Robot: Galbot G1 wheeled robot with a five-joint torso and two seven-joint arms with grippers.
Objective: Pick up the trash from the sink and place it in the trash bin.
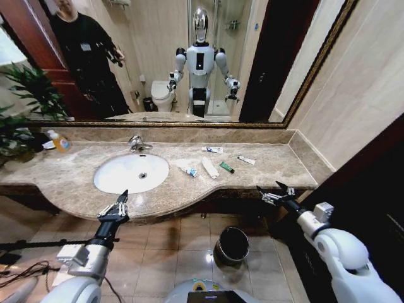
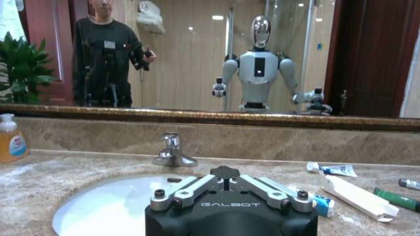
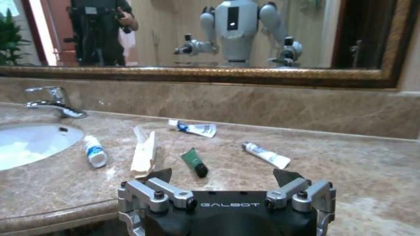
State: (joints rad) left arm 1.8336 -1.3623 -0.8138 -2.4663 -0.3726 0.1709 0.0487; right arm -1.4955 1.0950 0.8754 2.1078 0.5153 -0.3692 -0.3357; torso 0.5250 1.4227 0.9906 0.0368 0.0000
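Observation:
The white oval sink with its chrome tap sits in the brown marble counter; its basin looks bare. The trash lies on the counter right of it: a small blue-and-white tube, a white wrapper, a green tube, a white tube and a blue-and-white piece. My left gripper is shut, hovering before the sink's front rim. My right gripper is open off the counter's right front corner. The trash bin stands on the floor below.
A clear bottle of orange liquid and a plant stand at the counter's far left. The mirror behind reflects me and a person. A dark wall closes in on the right. Tiled floor lies around the bin.

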